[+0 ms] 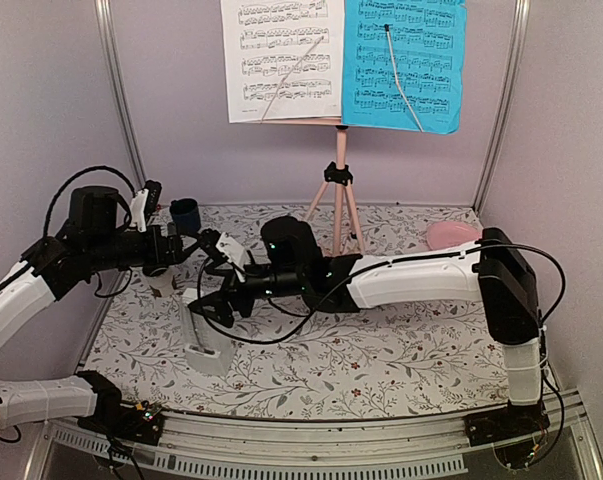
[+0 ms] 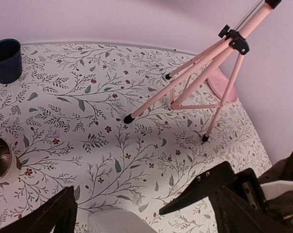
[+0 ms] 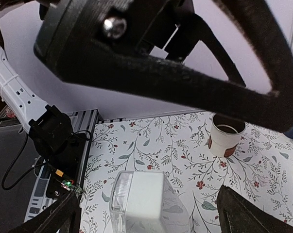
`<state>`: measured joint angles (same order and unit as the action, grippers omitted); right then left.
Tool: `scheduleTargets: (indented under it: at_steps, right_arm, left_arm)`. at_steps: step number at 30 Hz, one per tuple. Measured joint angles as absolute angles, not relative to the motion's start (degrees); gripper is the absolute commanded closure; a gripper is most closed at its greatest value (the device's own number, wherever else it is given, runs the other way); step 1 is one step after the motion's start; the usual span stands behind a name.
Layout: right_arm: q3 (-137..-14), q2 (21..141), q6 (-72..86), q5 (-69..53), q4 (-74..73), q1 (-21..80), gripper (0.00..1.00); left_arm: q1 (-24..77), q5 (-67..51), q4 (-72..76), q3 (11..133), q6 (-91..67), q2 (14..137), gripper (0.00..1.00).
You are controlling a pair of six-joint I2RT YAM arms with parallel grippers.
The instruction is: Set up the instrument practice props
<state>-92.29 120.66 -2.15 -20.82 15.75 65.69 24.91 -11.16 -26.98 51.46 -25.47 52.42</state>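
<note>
Metronome (image 1: 203, 338) stood upright near the left edge of the table (image 1: 401, 345), towards the front. The music stand (image 1: 339, 190) rose at the middle of the back edge, with the white sheet (image 1: 281, 60) and the blue sheet (image 1: 406, 65) side by side on its tray. The right gripper (image 3: 148, 213) hung over the metronome with its fingers spread wide, one on each side and neither touching it (the wrist view showed bare cloth between each finger and the white body). The left gripper (image 2: 118, 204) was spread wide too and held nothing. It sat close above the right one.

The likeliest slip from there was a knock on the metronome. It looked tall for its base, so a finger drawn away off-line could have caught its side and tipped it. The two arms were also crowded over the same patch of table, and a careless move by either could have driven one gripper into the other, or pushed the metronome along. A small pale cup (image 1: 162, 280) stood just beside the left arm and could have been swept over. The right forearm lay across the table in front of the stand's legs. A swing towards the back edge might have struck a leg, rocked the top-heavy stand and shaken the sheets loose.
</note>
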Motion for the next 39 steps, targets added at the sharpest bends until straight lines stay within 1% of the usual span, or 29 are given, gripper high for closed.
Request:
scheduleTargets:
  at_steps: [4, 9, 12, 15, 16, 19, 24, 29, 35, 39]
  right_arm:
    - [-96.07, 124.33, -2.15, -20.91, 14.57, 66.41, 0.01]
    - [-98.67, 128.14, -2.61, -21.10, 13.80, 66.85, 0.11]
    - [-99.15, 128.66, -3.64, -21.37, 13.69, 66.74, 0.22]
    - [-99.18, 128.66, -4.73, -21.61, 13.63, 66.70, 0.39]
    - [-99.20, 128.66, -5.23, -21.82, 13.61, 66.74, 0.43]
    - [-99.35, 128.66, -6.22, -22.06, 13.52, 66.76, 0.50]
    - [-99.29, 128.62, -7.09, -22.76, 13.65, 66.59, 0.54]
    - [-95.77, 126.02, -8.23, -22.90, 14.24, 66.08, 0.58]
    - [-86.67, 118.83, -9.43, -24.05, 14.20, 64.69, 0.62]
    - [-79.46, 112.81, -10.20, -26.79, 13.37, 62.78, 0.65]
  left_arm:
    - [24.91, -11.16, -26.85, 51.46, -25.10, 52.45, 0.01]
    - [24.86, -10.81, -27.07, 51.40, -24.64, 52.45, 0.01]
    - [24.75, -10.22, -27.35, 51.13, -24.43, 52.49, 0.01]
    - [24.75, -10.35, -27.14, 51.11, -24.38, 52.47, 0.02]
    - [24.75, -10.41, -27.14, 51.11, -24.25, 52.47, 0.02]
    - [24.75, -10.68, -27.09, 51.03, -24.03, 52.47, 0.03]
    - [24.77, -11.00, -26.63, 51.00, -24.05, 52.47, 0.02]
    - [24.80, -11.14, -25.06, 51.00, -24.23, 52.47, 0.02]
    - [24.84, -11.64, -22.74, 51.03, -24.25, 52.95, 0.02]
    - [24.84, -12.60, -21.17, 51.03, -24.27, 54.57, 0.05]
